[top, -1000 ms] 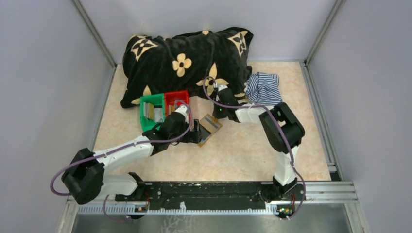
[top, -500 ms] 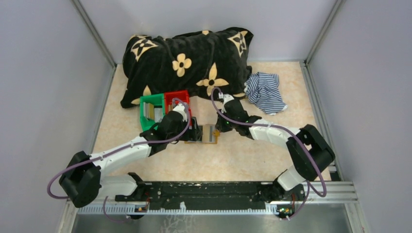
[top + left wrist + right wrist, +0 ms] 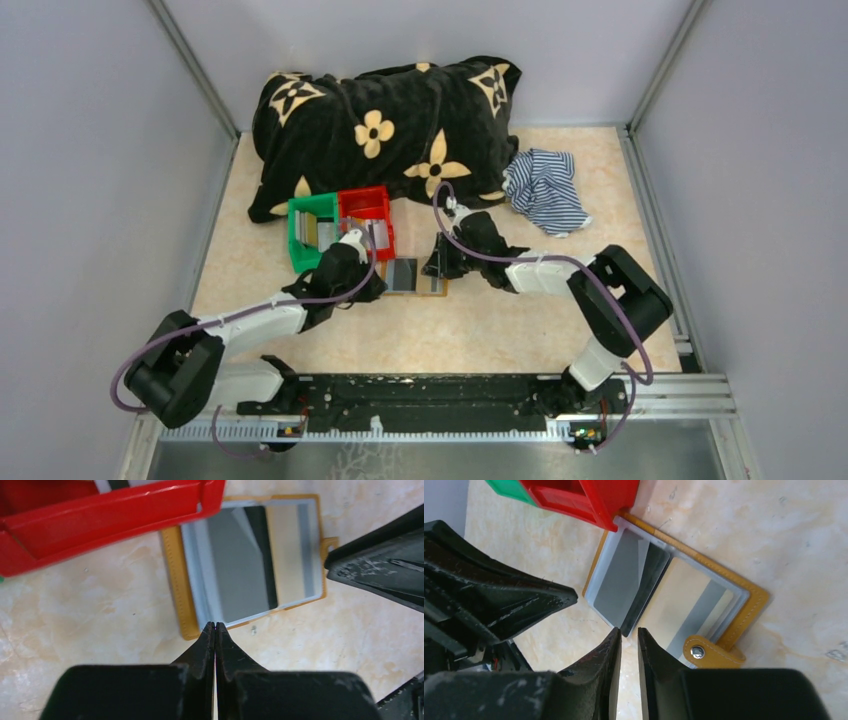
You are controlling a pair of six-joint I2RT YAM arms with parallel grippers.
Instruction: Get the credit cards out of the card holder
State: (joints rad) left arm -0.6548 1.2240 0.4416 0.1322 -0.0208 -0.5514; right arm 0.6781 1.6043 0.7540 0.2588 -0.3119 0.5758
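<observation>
Bins first: on your far left a green plastic bin stands touching the red plastic bin, your landmark. Just in front of the red bin, the left gripper has its jaws pressed fully together with nothing between them. Its tips meet at the edge of the tan-orange bifold card holder that faces away from the red bin.

The card holder lies open and flat, one corner under the red bin's corner. Its long axis runs left to right away from the bin, and its little tab points right.

You can see the credit cards in its pockets: grey nearest the red bin, then dark, then yellowish.

At the tab end, the right gripper shows only a narrow gap, gripping nothing. Well right of the red bin lies a crumpled blue-and-white striped cloth.
</observation>
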